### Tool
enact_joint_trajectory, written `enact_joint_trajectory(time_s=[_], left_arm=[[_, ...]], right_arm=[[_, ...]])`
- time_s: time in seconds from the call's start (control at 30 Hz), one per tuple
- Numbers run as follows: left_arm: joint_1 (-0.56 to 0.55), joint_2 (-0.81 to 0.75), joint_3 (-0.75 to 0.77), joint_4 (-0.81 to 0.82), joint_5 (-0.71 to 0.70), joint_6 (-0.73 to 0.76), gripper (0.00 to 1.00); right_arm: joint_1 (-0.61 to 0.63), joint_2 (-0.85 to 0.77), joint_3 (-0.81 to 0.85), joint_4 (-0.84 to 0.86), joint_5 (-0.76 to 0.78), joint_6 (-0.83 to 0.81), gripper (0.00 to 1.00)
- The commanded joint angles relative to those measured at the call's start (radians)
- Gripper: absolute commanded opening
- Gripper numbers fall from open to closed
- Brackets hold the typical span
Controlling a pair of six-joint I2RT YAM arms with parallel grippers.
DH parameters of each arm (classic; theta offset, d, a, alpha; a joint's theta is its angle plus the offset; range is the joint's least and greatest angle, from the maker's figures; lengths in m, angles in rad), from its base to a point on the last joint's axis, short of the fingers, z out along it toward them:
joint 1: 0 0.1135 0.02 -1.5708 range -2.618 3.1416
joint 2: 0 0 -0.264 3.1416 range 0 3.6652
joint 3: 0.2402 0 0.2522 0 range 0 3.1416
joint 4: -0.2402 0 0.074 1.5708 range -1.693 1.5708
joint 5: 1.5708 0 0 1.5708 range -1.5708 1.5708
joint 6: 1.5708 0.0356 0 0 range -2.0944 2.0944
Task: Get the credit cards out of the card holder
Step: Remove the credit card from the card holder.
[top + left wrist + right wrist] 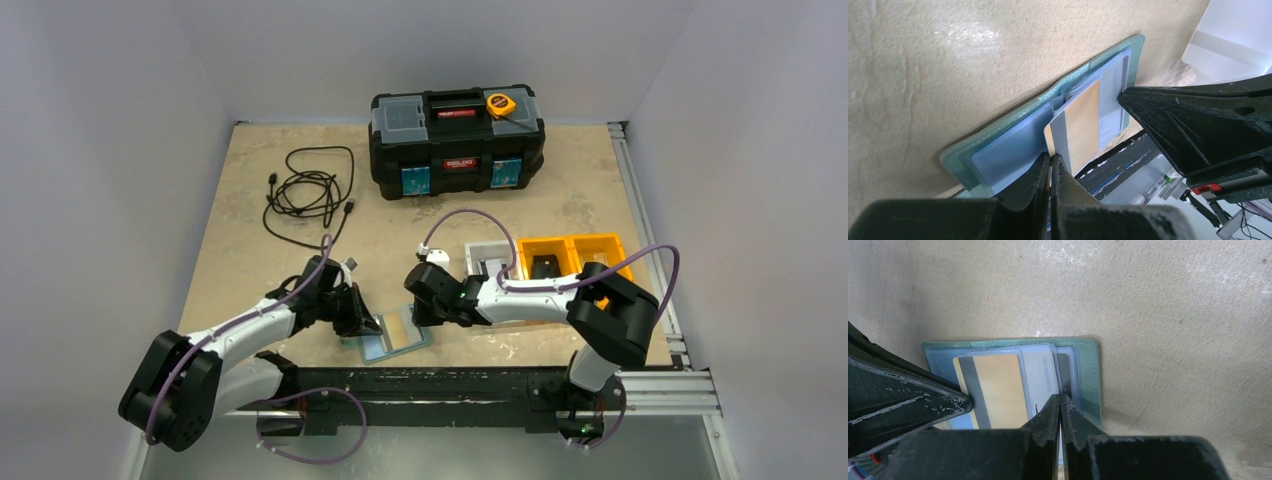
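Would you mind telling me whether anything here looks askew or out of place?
The tan card sticks partly out of the wallet, pinched by the left gripper; that looks like deliberate removal, not a fault.

Soft, even light falls from above in the top view. The beige mottled tabletop (580, 190) is bright with no hot spots, and the black plastic toolbox (457, 140) casts only a faint, short shadow. The walls read as flat pale grey.

In the left wrist view a white glare patch sits on the tabletop at upper left, and the white plastic bin (1238, 35) at upper right is nearly blown out. The tan-orange plastic card (1083, 125) is sharp, while the left gripper (1050, 162) along the bottom edge is dark and blurred.

In the right wrist view the right gripper (1060, 402) is likewise soft, and shadow darkens the left side.
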Motion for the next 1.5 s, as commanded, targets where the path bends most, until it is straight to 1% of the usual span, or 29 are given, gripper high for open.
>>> enact_joint_trajectory(time_s=[0.0, 0.37, 0.57, 0.6, 0.67, 0.7, 0.87, 1.17, 1.3, 1.47], left_arm=[[0.013, -0.040, 0.039, -0.121, -0.087, 0.053, 0.00], [0.018, -0.078, 0.072, -0.230, -0.155, 0.071, 0.00], [0.019, -0.085, 0.052, -0.184, -0.110, 0.062, 0.00], [0.018, -0.085, 0.045, -0.166, -0.093, 0.058, 0.01], [0.018, -0.083, 0.032, -0.139, -0.066, 0.045, 0.10], [0.017, -0.083, 0.023, -0.118, -0.054, 0.040, 0.13], [0.017, -0.080, -0.007, -0.071, -0.028, 0.015, 0.16], [0.017, -0.051, -0.060, 0.062, 0.044, -0.035, 0.16], [0.017, -0.038, -0.059, 0.081, 0.052, -0.039, 0.15], [0.017, -0.031, -0.058, 0.103, 0.061, -0.050, 0.07]], right_arm=[[-0.009, 0.044, -0.059, -0.119, 0.030, -0.017, 0.00], [-0.011, 0.039, -0.074, -0.100, 0.023, -0.019, 0.00], [-0.011, 0.040, -0.076, -0.092, 0.020, -0.025, 0.00], [-0.011, 0.040, -0.078, -0.089, 0.019, -0.027, 0.00], [-0.011, 0.044, -0.076, -0.087, 0.015, -0.028, 0.00], [-0.011, 0.044, -0.074, -0.086, 0.015, -0.028, 0.00], [-0.011, 0.049, -0.065, -0.084, 0.013, -0.033, 0.00], [-0.012, 0.061, -0.057, -0.083, 0.009, -0.039, 0.00], [-0.011, 0.062, -0.055, -0.081, 0.008, -0.040, 0.00], [-0.011, 0.065, -0.053, -0.084, 0.008, -0.040, 0.00]])
